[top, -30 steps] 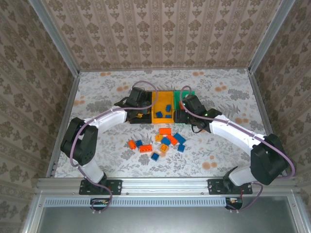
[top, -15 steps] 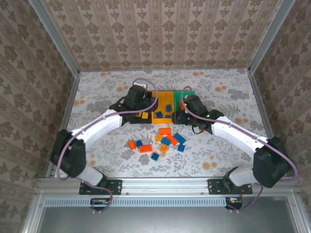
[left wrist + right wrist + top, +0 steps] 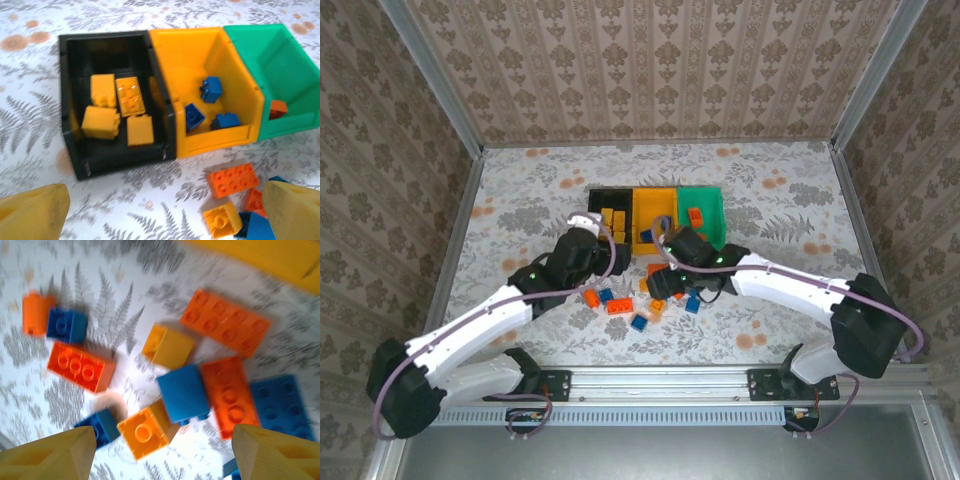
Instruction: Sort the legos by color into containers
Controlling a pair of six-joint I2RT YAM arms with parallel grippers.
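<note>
— Big flowered table (image 3: pixel 780 200), two arms on it: left arm (image 3: pixel 470 325), right arm (image 3: pixel 790 285). How many containers (image 3: pixel 705 195)?

— Three, joined in a row mid-table: black bin (image 3: pixel 70 100), yellow-orange bin (image 3: pixel 170 50), green bin (image 3: pixel 250 55).

— And the claws?

— Left gripper (image 3: pixel 165 187) hangs just in front of the bins, fingers wide apart, nothing between them. Right gripper (image 3: pixel 164 429) is over the loose pile, also spread, holding nothing.

— Count the legos (image 3: pixel 225 322).

— Four yellow-orange in the black bin, three blue in the yellow-orange bin, at least one orange-red in the green. Loose on the table, just in front of the bins: four orange-red, two yellow-orange, four blue, plus a blue sliver at the picture's edge.
</note>
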